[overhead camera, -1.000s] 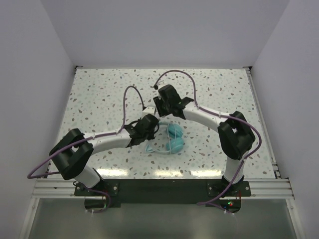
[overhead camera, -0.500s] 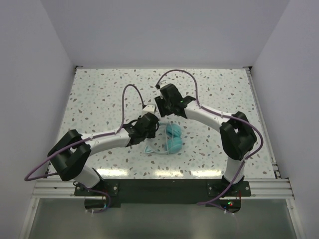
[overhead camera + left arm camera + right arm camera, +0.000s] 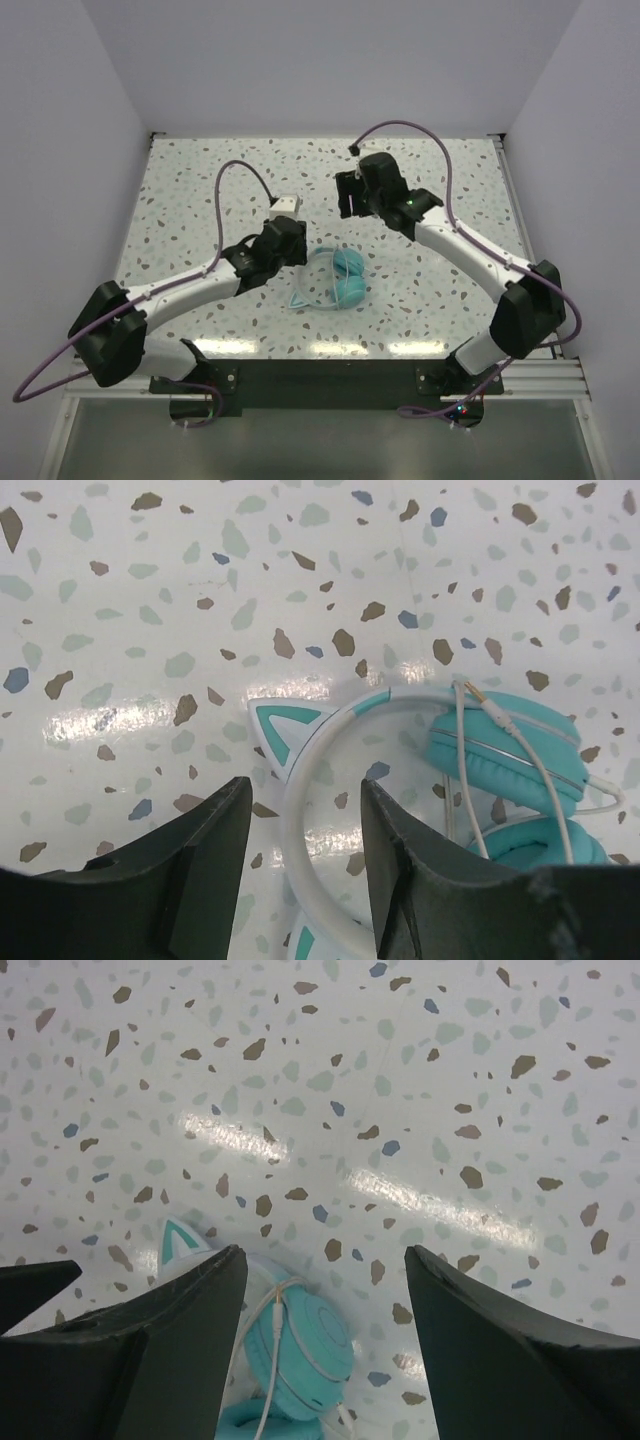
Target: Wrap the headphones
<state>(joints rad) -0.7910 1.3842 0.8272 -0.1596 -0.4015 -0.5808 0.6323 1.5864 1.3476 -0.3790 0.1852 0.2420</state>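
The headphones lie flat on the speckled table, with teal ear cups stacked and a pale headband with a cat ear. The thin pale cable runs across the cups, its plug end resting on the upper cup. My left gripper is open, its fingers well above the headband, holding nothing. My right gripper is open and empty, raised above the table beyond the headphones. An ear cup with the cable shows low between its fingers.
The purple cables of the arms loop above the table behind both wrists. White walls close in the table on three sides. The left arm lies low along the table's near left.
My right gripper has lifted and drawn back to the far right, away from the headphones. My left gripper has risen a little. The headphones lie where they were.
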